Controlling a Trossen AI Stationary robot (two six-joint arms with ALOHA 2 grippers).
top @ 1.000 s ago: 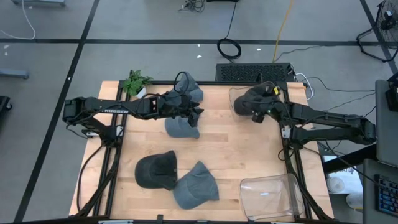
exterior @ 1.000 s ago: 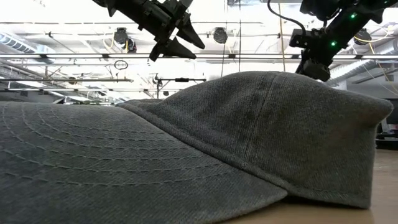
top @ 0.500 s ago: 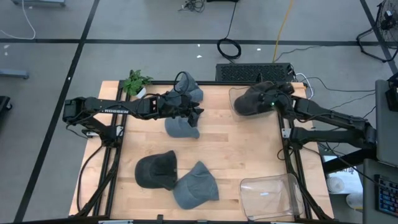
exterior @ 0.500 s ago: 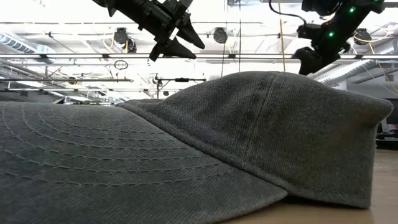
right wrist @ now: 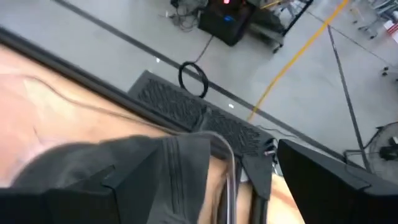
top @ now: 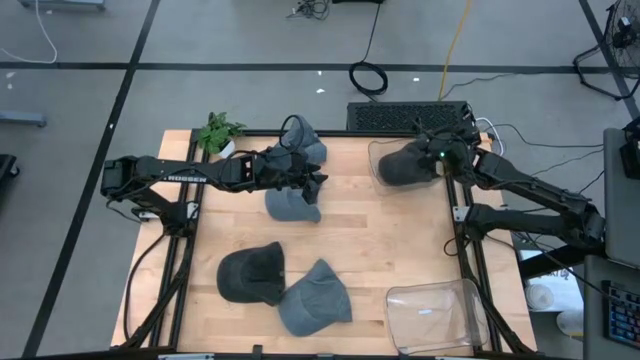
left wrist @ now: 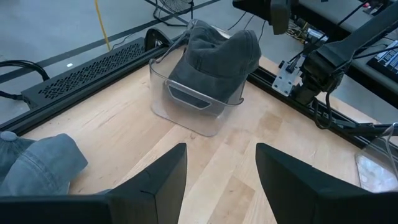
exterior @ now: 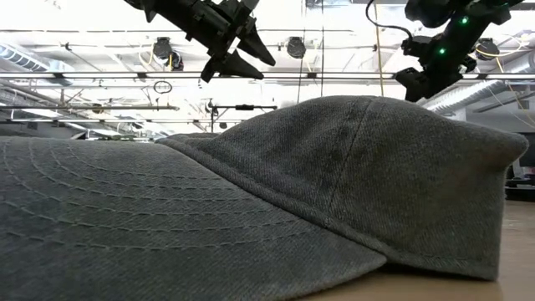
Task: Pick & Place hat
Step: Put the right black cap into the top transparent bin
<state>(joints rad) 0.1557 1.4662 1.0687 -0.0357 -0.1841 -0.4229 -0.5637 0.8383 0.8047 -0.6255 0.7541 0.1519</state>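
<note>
The left hand (top: 318, 186) hovers partly open and empty above a blue-grey cap (top: 292, 206) on the table (top: 380, 240). The right hand (top: 447, 152), wide open, hangs over the dark cap (top: 405, 165) in the clear bin (top: 377, 160).

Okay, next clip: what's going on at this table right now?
The right pincer, open, sits at the far-right clear bin, where a dark grey hat now lies. The left pincer hovers open and empty near a blue-grey hat at the table's far middle. A black hat and another grey hat wait near an empty clear bin.
</note>
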